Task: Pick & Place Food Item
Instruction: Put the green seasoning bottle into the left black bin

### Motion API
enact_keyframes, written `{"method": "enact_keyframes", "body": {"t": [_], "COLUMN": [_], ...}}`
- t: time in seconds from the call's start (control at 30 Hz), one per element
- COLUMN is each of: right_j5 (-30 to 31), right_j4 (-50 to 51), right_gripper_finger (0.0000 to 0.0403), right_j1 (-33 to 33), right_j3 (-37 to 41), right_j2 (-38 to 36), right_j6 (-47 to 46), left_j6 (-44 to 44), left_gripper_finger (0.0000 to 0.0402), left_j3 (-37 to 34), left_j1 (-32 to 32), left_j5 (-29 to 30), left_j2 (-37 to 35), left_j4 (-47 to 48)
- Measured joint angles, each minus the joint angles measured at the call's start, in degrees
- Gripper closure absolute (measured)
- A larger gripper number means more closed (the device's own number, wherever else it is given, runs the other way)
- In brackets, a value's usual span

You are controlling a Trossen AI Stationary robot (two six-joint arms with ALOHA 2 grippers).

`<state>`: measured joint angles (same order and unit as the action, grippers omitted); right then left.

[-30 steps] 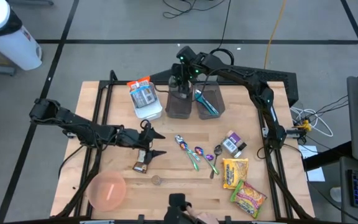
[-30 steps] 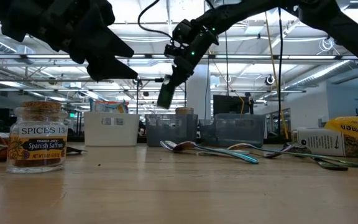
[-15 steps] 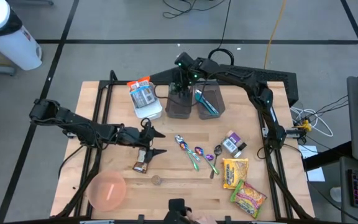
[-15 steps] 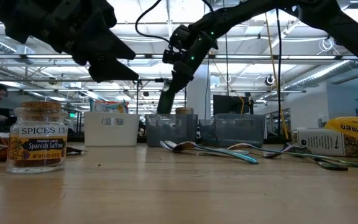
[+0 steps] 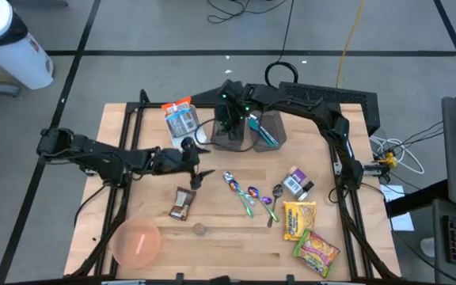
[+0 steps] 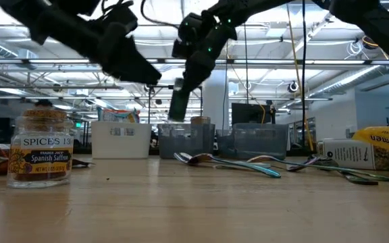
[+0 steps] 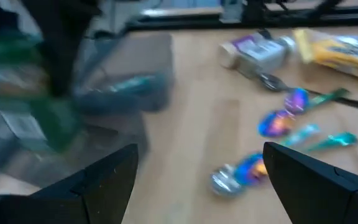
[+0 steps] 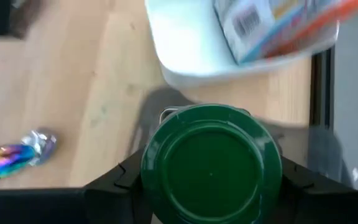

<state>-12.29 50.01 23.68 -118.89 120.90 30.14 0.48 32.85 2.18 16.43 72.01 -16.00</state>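
1. A pink bowl [image 5: 137, 242] is sitting at the table's front edge, well in front of the grey bin [image 5: 229, 139] and off to its left.
2. Two noodle packets [image 5: 307, 235] are lying well in front of the grey bin and to its right.
3. A small saffron spice jar [image 6: 40, 156] is standing upright, well in front of the grey bin and slightly to its left.
4. A brown wrapped bar [image 5: 182, 203] is lying in front of the grey bin, to its left.
5. Several shiny spoons [image 5: 249, 195] are lying in front of the grey bin, with a purple-labelled box [image 5: 295, 184] resting farther to its right.
6. The left gripper [image 5: 201, 164] is hovering over the table just in front of the grey bin and a little to its left. Its fingers are standing spread wide and are carrying nothing.
7. The right gripper [image 5: 228, 119] is hanging directly over the grey bin, pinching a green-lidded jar [image 8: 211, 165] between its fingers. The jar is being held above the bin's rim, clear of the table.
8. A second grey bin [image 5: 266, 131] is sitting just to the right of the grey bin, touching it, with teal-handled utensils lying inside.
9. A white tub [image 5: 190, 142] is sitting just to the left of the grey bin, holding a packet with an orange edge [image 5: 182, 116].
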Motion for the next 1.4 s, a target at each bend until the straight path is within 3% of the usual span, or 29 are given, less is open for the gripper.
{"method": "enact_keyframes", "body": {"t": [0.27,0.67,0.93,1.4], "right_j5": [0.1,2.3,3.2,3.2], "right_j4": [2.3,4.6,4.7,-2.8], "right_gripper_finger": [0.0214,0.0214,0.0214,0.0214], "right_j1": [-2.1,-2.2,3.5,5.2], "right_j3": [0.0,0.0,0.1,12.1], "right_j2": [-2.7,-2.7,-2.7,-2.6], "right_j6": [0.3,1.5,0.0,-3.1], "left_j6": [7.6,6.7,-0.6,-2.6], "left_gripper_finger": [0.0052,0.0052,0.0052,0.0052], "left_j3": [14.0,15.7,15.7,15.2], "left_j1": [-6.6,-13.9,-11.2,-3.9], "left_j5": [0.2,-0.3,-9.4,-9.1], "left_j2": [0.0,0.0,1.0,6.1], "left_j4": [21.0,28.2,30.2,26.8]}}
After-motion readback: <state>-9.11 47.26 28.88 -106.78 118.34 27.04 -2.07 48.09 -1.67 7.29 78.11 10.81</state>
